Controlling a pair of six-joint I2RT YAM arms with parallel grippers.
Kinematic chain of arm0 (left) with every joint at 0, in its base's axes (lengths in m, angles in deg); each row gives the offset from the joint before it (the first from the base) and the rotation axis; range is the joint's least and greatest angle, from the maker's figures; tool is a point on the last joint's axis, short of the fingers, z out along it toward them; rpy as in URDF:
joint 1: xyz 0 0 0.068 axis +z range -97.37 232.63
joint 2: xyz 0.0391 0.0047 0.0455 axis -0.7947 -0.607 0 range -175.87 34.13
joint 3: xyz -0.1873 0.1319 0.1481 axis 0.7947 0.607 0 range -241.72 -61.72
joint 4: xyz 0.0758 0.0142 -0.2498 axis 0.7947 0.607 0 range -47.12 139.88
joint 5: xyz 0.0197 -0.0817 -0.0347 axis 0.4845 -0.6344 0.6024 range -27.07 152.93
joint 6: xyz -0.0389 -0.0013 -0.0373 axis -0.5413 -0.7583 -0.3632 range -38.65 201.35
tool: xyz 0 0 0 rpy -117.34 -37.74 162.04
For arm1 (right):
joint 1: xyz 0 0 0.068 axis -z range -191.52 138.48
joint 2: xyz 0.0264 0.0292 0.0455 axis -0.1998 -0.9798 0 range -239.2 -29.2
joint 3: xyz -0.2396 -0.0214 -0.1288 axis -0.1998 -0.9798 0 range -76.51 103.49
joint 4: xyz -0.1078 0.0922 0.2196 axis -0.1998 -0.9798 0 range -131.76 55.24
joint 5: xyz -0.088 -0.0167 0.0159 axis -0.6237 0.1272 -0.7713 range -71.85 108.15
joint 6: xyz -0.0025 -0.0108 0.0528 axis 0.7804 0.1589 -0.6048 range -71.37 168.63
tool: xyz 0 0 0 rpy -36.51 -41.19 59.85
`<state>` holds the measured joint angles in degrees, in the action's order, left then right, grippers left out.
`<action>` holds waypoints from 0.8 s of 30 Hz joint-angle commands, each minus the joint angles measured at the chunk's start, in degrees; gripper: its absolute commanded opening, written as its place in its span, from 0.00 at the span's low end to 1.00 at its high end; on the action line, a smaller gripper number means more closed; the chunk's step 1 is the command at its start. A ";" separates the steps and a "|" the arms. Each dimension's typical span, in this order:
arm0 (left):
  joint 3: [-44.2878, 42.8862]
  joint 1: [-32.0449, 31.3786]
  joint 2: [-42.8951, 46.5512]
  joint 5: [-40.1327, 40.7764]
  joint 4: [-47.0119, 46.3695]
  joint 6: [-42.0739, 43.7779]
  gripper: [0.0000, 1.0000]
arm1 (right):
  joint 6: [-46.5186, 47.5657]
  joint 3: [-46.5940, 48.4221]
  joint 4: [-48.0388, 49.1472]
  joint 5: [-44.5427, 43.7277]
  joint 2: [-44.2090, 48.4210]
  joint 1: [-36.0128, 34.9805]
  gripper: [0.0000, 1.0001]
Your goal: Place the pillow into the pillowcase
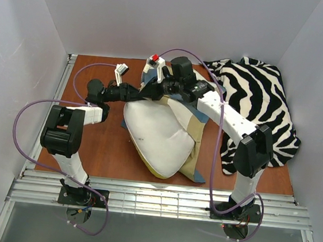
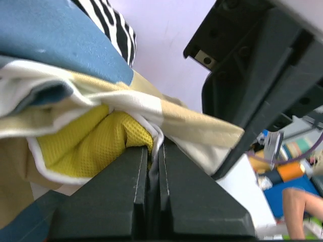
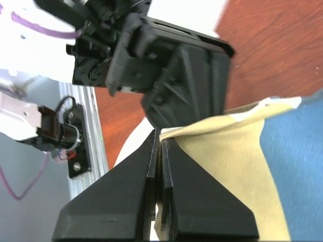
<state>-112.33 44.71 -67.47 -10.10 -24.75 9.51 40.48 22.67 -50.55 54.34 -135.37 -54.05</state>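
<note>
The soft white rectangular pillow lies mid-surface on the blue, tan and cream checked fabric pillowcase, mostly uncovered. The left gripper is clamped on the pillow's edge and the right gripper on the pillowcase hem. Hazard: the thin hem may slip free, collapsing the opening.

The left arm and right arm share one build: white link shells between bulky matte-black joint housings. A purple cable loops along each, running from black base plates at the near edge of the desk. The left tool and right tool carry plain black wedge-shaped fingers with flat inner faces.
</note>
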 commanded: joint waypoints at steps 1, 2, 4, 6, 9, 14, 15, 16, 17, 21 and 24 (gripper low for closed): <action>-1.17 2.03 0.71 12.80 -5.06 -5.16 0.00 | -6.53 0.24 4.71 12.14 4.56 -1.50 0.01; 0.15 2.82 0.36 14.57 -2.87 -4.90 0.00 | -7.32 -2.99 6.20 12.68 5.79 -4.12 0.01; 0.69 5.28 -0.52 19.48 1.61 -1.58 0.00 | -11.53 -6.08 9.10 14.17 9.04 -6.77 0.01; -0.01 7.30 -1.23 22.22 10.12 1.77 0.00 | -18.18 -9.51 15.15 15.67 10.89 -9.67 0.01; -3.25 7.83 -1.93 28.46 25.94 14.05 0.00 | -19.20 -8.66 19.92 13.92 10.12 -9.51 0.01; -8.18 7.84 -5.62 34.26 44.40 26.99 0.06 | -19.46 -9.60 19.75 13.30 2.38 -1.79 0.01; -7.67 7.84 -5.80 34.62 45.13 27.27 0.10 | -18.41 -10.92 19.57 12.78 1.07 -0.90 0.01; -6.97 7.84 -5.89 34.63 45.83 27.27 0.14 | -14.57 -11.72 18.70 14.25 0.10 -0.29 0.01; -6.44 7.84 -6.06 34.54 46.27 26.84 0.21 | -12.19 -11.12 16.08 14.09 -0.87 0.42 0.13; -6.69 10.29 -5.63 33.31 54.86 30.07 0.45 | -6.63 -11.63 8.86 12.52 0.86 3.32 0.57; -7.92 11.79 -0.54 30.60 64.71 40.25 0.64 | -3.03 -13.83 3.15 8.74 8.41 7.79 0.63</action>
<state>-117.83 54.63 -73.86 19.08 28.51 39.74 32.55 9.27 -41.98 60.48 -136.90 -49.09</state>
